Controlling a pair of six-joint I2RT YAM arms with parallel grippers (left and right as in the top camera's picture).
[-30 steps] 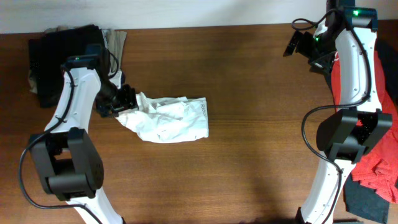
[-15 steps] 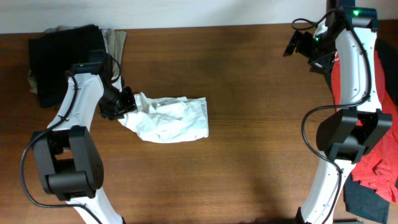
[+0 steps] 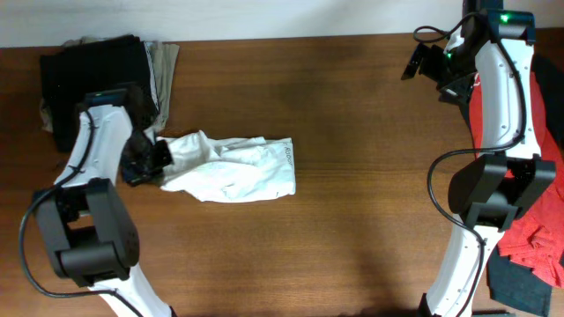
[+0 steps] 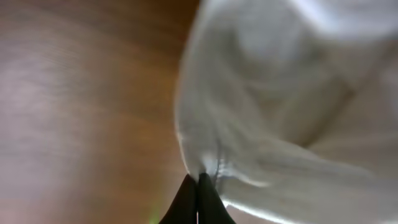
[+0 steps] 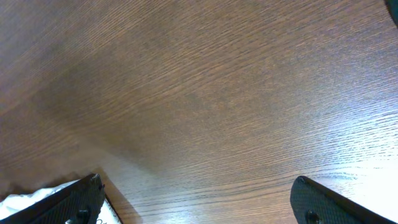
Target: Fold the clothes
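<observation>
The brown wood-grain table point(image 3: 352, 176) is broad and smooth. Toward nine o'clock from its centre lies the white T-shirt point(image 3: 238, 172), thin and crumpled, bunched into a rough oblong. The right gripper point(image 5: 196, 182) hangs out at two o'clock, jaws wide, holding nothing. The left gripper point(image 4: 198, 190) is pinched tight on a fold at the shirt's nine o'clock edge. This looks like the spreading-out step; I'd guess the next move calls for a gentle outward pull that flattens the cloth without dragging the bundle.
</observation>
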